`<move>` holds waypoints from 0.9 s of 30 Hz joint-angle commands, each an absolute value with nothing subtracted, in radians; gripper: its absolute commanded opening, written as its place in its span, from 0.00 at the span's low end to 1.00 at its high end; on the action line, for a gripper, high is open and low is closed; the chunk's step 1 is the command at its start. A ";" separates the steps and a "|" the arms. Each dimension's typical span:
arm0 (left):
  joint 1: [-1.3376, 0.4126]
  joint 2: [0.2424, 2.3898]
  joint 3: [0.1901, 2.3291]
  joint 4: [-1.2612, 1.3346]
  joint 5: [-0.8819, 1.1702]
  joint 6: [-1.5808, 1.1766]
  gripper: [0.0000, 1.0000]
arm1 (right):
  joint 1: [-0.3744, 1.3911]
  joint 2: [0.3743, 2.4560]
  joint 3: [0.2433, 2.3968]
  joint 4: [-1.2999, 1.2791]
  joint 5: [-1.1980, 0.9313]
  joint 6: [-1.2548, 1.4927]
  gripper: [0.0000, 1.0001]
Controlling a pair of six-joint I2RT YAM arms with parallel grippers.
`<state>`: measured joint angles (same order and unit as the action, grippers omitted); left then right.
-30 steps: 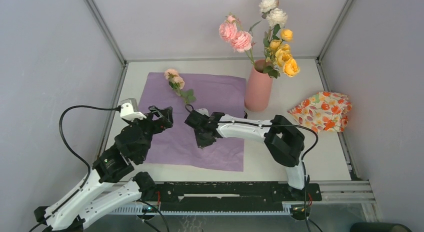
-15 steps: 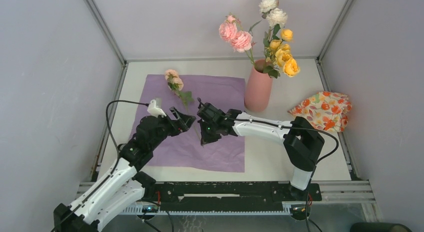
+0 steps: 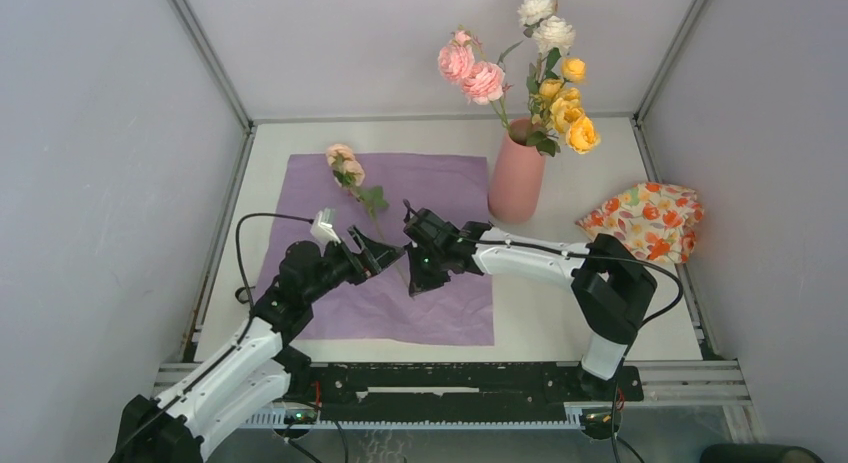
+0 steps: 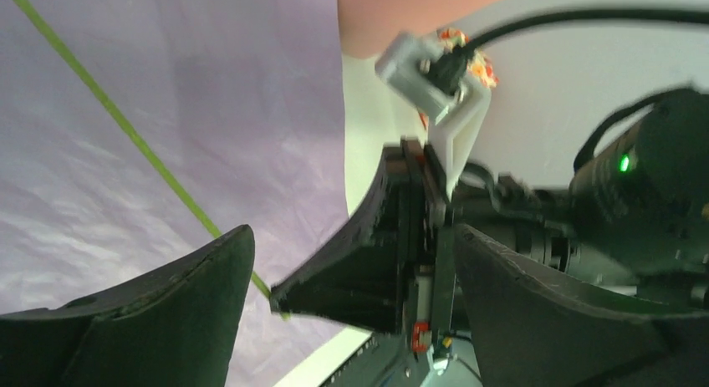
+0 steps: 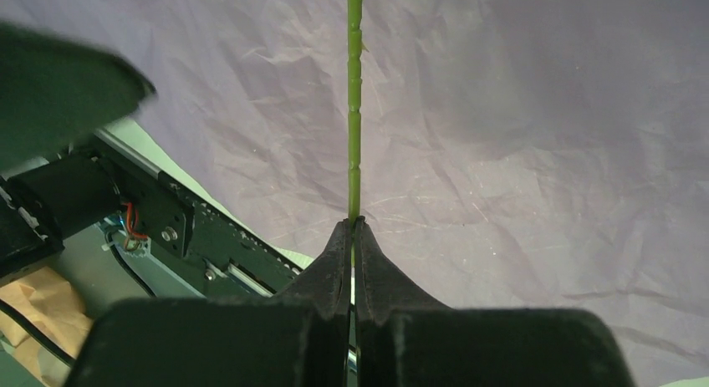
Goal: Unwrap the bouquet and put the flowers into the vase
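Right wrist view alone: right gripper [image 5: 352,230] clamped on flower stem [image 5: 354,111] extending ahead; left wrist view: left gripper [image 4: 351,236] jaws apart.

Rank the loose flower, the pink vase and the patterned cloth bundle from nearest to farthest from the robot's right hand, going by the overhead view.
1. Loose flower: nearest. Its stem is pinched in the right hand, over the purple paper.
2. Vase: farther back, just off the paper's right edge.
3. Cloth bundle: farthest, at the table's far right side.
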<state>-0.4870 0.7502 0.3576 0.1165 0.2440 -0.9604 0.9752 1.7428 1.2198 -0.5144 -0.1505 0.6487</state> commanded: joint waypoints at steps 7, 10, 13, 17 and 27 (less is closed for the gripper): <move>-0.440 0.748 0.168 0.291 0.447 -1.168 0.93 | 0.951 1.675 1.229 -0.425 -0.144 0.650 0.00; -0.441 0.755 0.161 0.308 0.438 -1.188 0.93 | 0.954 1.680 1.229 -0.422 -0.146 0.652 0.00; -0.437 0.765 0.176 0.290 0.414 -1.174 0.93 | 0.958 1.679 1.229 -0.416 -0.153 0.653 0.00; -0.428 0.819 0.187 0.318 0.403 -1.170 0.93 | 0.965 1.674 1.229 -0.413 -0.156 0.656 0.00; -0.380 1.096 0.188 0.575 0.468 -1.214 0.83 | 0.982 1.661 1.229 -0.415 -0.156 0.659 0.00</move>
<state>-0.3996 1.0210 0.1570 0.3962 0.4179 -1.1816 0.9714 1.7210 1.2175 -0.4583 -0.1528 0.6537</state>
